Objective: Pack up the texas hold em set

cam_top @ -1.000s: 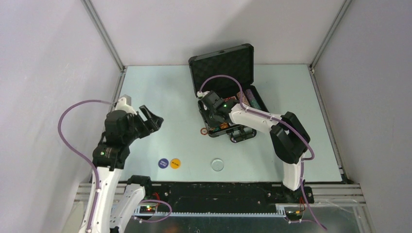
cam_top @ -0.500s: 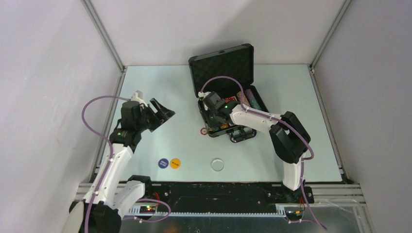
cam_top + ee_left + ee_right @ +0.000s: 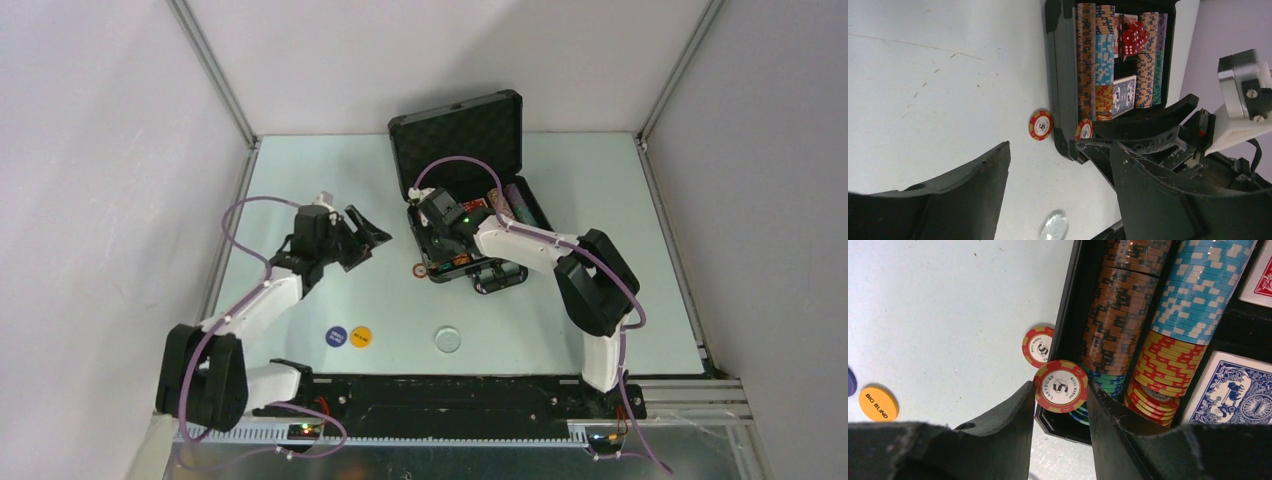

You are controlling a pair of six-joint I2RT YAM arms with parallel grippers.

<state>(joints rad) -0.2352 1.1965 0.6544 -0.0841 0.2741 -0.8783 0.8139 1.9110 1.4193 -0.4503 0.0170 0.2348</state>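
Foam lining is seen in the raised lid of the black case (image 3: 460, 140), which stands open at upper centre of the top view on the table (image 3: 330, 180). The right gripper (image 3: 438, 264) is set at the case's lower left corner, and one loose chip (image 3: 420, 269) lies just beside it on the table. The left gripper (image 3: 368, 236) is held left of the case, apart from it, spread wide and empty. Two round buttons are counted low in the frame, a blue button (image 3: 337, 336) just beside an orange button (image 3: 361, 336), with one clear disc (image 3: 448, 339) to their right. In the left wrist view the left gripper (image 3: 1060, 150) is shown wide at the bottom with nothing between its fingers. Above it the case (image 3: 1060, 75) is packed with rows of striped chips (image 3: 1104, 60), red dice (image 3: 1134, 39) whose number cannot be told, and a blue-backed deck (image 3: 1124, 92). The loose chip (image 3: 1041, 125) lies left of the case wall. In the right wrist view the right gripper (image 3: 1061, 392) is closed to a middling gap on one held chip (image 3: 1061, 386), pinched by its edges at the case's corner. The loose chip (image 3: 1038, 346) is seen up and to the left of it. Two decks are counted: the blue-backed deck (image 3: 1233, 390) at lower right and a red-backed deck (image 3: 1263, 280) at upper right. The orange button (image 3: 878, 402) lies at lower left.
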